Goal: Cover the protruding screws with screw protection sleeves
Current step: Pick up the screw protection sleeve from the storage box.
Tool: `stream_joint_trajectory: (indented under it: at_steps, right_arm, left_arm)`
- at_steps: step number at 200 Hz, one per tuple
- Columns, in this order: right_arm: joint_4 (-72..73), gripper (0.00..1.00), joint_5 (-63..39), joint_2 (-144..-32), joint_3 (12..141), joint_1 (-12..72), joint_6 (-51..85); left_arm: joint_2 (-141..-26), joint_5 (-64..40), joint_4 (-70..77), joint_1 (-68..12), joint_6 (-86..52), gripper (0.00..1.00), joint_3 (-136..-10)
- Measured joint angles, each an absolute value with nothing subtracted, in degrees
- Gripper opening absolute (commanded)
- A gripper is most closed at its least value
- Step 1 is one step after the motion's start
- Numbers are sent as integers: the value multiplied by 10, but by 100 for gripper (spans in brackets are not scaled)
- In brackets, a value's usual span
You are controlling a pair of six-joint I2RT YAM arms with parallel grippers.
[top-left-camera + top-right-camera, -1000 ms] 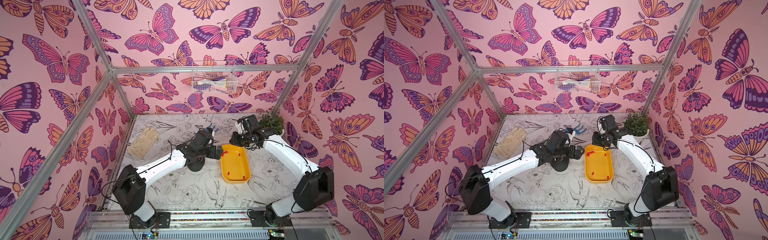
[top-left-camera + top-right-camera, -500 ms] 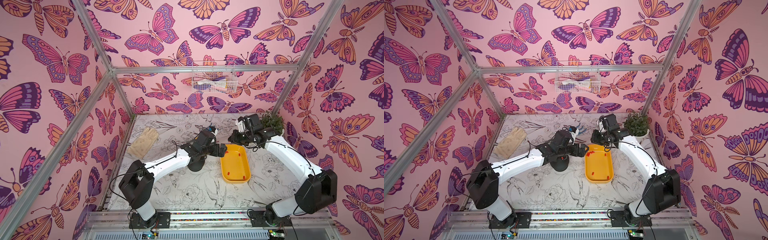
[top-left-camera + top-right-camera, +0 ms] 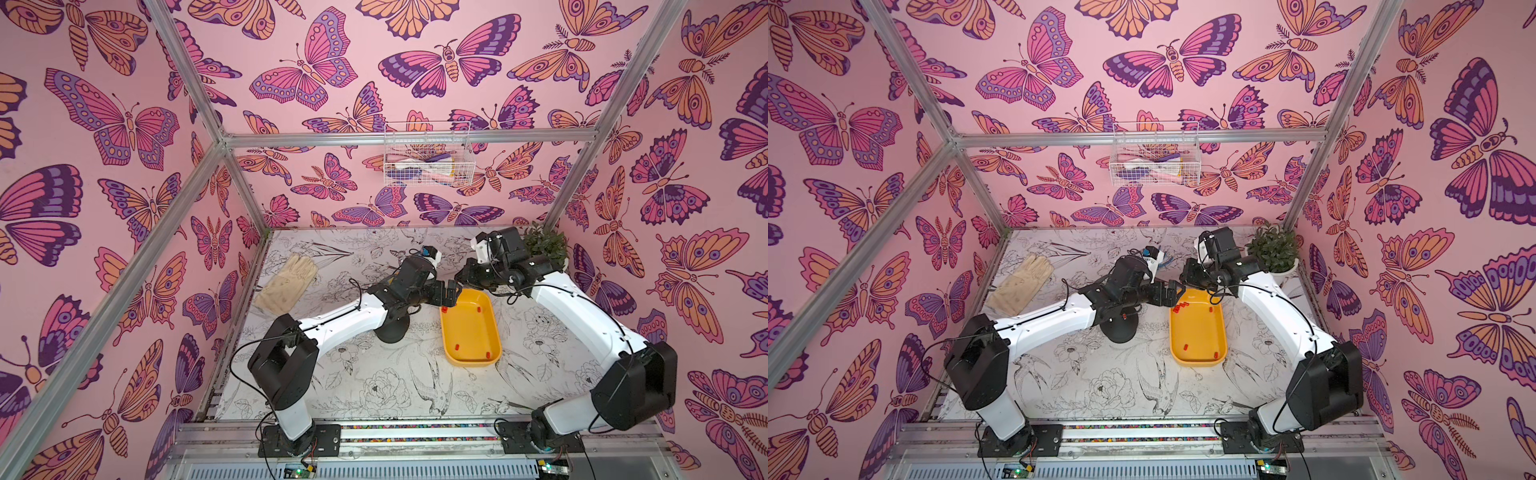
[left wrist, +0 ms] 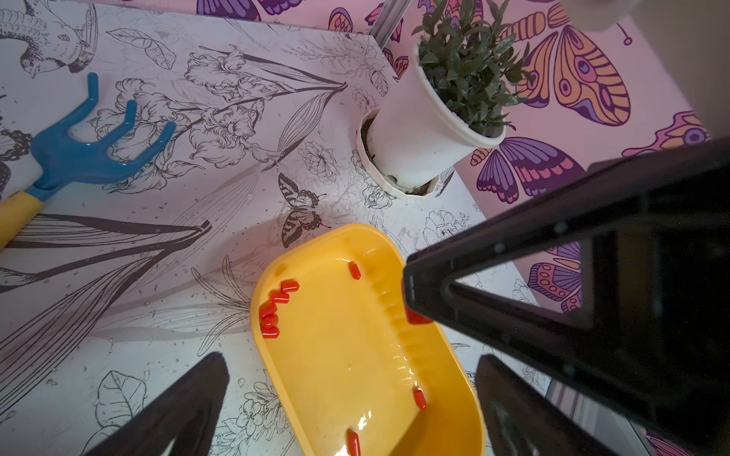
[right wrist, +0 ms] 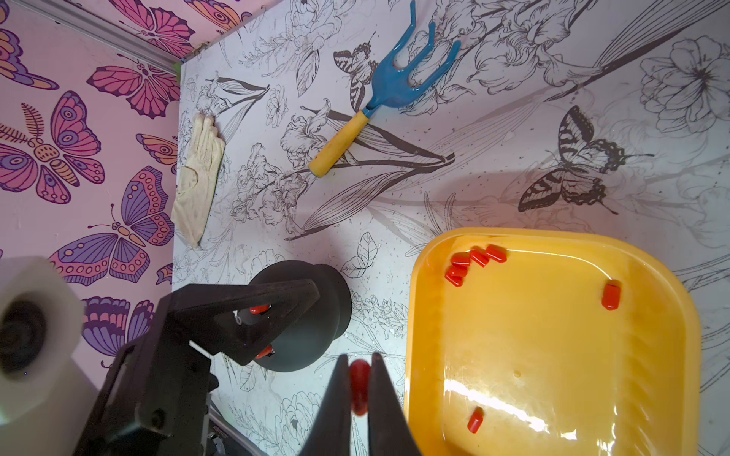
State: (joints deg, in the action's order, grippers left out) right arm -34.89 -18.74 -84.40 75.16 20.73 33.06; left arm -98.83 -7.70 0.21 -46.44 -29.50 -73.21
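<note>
A red sleeve point(image 5: 359, 389) is pinched lengthwise by the right gripper point(image 3: 459, 276). In a top view the black dome point(image 3: 392, 332) is seen lower left of it. The left gripper point(image 4: 351, 361) is held open, empty.

Sleeves point(image 4: 270, 312) in tray point(image 3: 469, 332), dome point(image 3: 392, 332) left of it, glove point(image 3: 286, 282) far left, rake point(image 5: 399, 85) seemingly behind dome.
</note>
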Motion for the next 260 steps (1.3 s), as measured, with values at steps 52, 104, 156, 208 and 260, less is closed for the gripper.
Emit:
stream_joint_trajectory:
  at_steps: [52,104,156,208,260]
  right_arm:
    - [-349,12,-194,-831,751,207,331]
    - [-349,12,-198,-828,748,207,331]
    - [-349,12,-199,-819,743,207,331]
    - [-344,12,-199,-815,739,207,331]
    - [-340,12,-199,-813,737,207,331]
  left_arm:
    - [-995,-77,13,-464,-295,100,-733]
    - [-998,-77,17,-457,-297,100,-733]
    - [-1002,-77,17,-452,-297,100,-734]
    - [-1002,-79,17,-445,-297,100,-734]
    - [-1002,-79,17,-441,-297,100,-734]
